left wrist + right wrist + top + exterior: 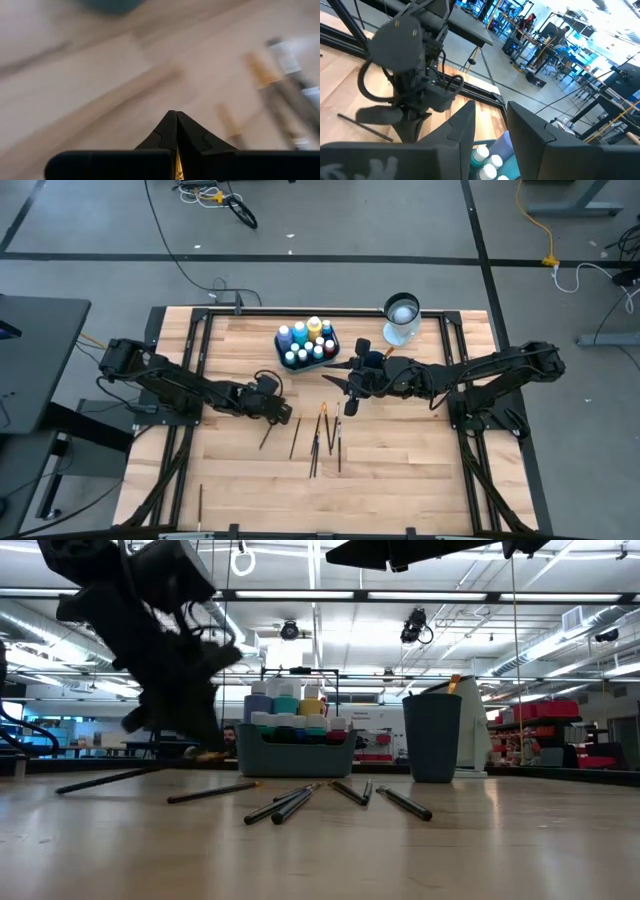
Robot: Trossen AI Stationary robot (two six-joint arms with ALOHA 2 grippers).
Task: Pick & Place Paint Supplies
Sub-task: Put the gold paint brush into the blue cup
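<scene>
Small paint bottles in blue, purple and yellow, with white tops, stand in the teal tray at the table's far middle. The dark cup stands to the tray's right. Several thin dark brushes lie on the wood in front of the tray. My left gripper is shut low over the table, at the upper end of one brush on the left of that group. My right gripper hangs open above the table beside the tray, holding nothing. My left gripper comes slanting down from the table's left, with its fingertips closed together. A thin gold sliver shows between the fingers. The brush's near end rests on the table; the gripper's body hides the place of hold.
One more brush lies alone near the table's front left. Black frame rails run along the table's left and right sides. Bare wood lies at the front right.
</scene>
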